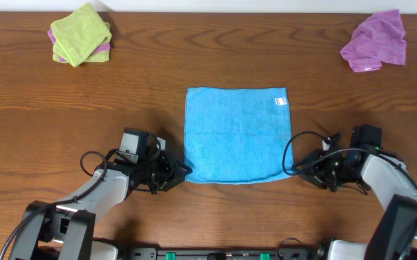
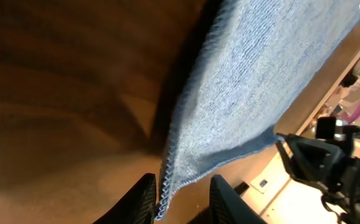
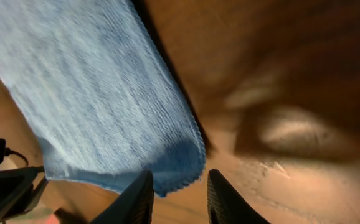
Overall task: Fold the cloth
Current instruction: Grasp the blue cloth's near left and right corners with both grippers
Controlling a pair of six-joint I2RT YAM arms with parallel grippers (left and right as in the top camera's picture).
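The table (image 1: pixel 208 58) is a dark brown wooden surface with the grain running from side to side, and it fills almost the whole overhead view; only a thin pale strip (image 1: pixel 266 6) of the room shows behind its far edge. The sky-blue cloth (image 1: pixel 237 137) lies flat and spread out near the middle of the table, nearly square, with its near edge a little wavy. The left arm (image 1: pixel 100 191) and the right arm (image 1: pixel 389 180) come in from the near side and lie low over the wood, one on each side of the cloth. At the far left corner there is a folded lime-green cloth (image 1: pixel 82 32) on top of a pinkish piece, and at the far right corner a crumpled purple cloth (image 1: pixel 374 42); both are well apart from the blue one. The left gripper (image 1: pixel 182 172) is at the near left corner of the cloth, and its wrist camera shows the fingers apart with the corner's stitched edge between them, not pinched. The right gripper (image 1: pixel 300 165) is at the near right corner, also with its fingers spread and the corner just in front of the gap, released. A small white label (image 1: pixel 281 101) sits at the far right corner of the cloth.
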